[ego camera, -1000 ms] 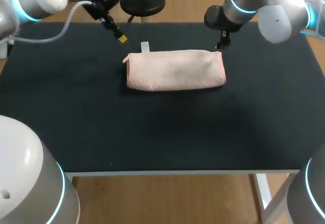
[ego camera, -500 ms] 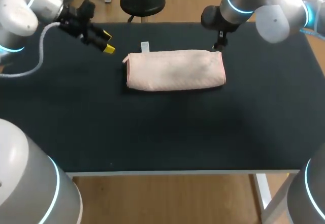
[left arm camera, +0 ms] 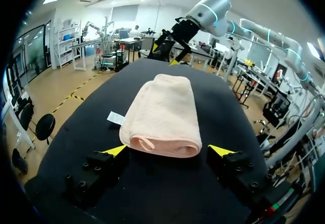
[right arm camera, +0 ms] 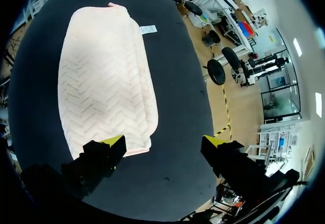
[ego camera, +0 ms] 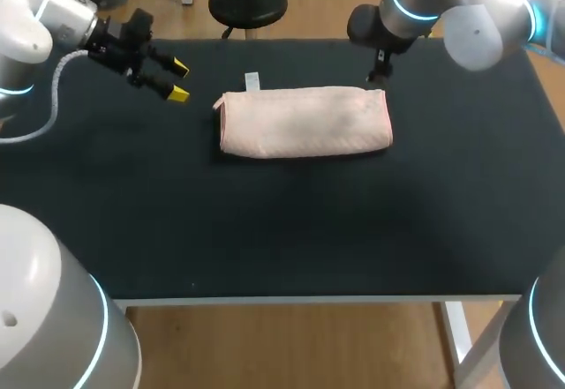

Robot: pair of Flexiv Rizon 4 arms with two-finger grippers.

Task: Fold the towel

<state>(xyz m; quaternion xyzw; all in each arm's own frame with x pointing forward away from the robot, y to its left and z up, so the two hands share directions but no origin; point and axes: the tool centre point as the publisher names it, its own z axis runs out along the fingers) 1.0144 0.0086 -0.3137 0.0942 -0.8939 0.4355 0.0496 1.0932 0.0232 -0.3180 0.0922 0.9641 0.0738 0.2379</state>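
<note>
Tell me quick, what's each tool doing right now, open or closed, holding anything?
Left tool: open, holding nothing, apart from the towel.
Right tool: open, holding nothing, at the towel's other end.

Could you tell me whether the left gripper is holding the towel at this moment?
No: in the head view the left gripper hangs open beside the towel, with bare table between its yellow tips and the cloth.
</note>
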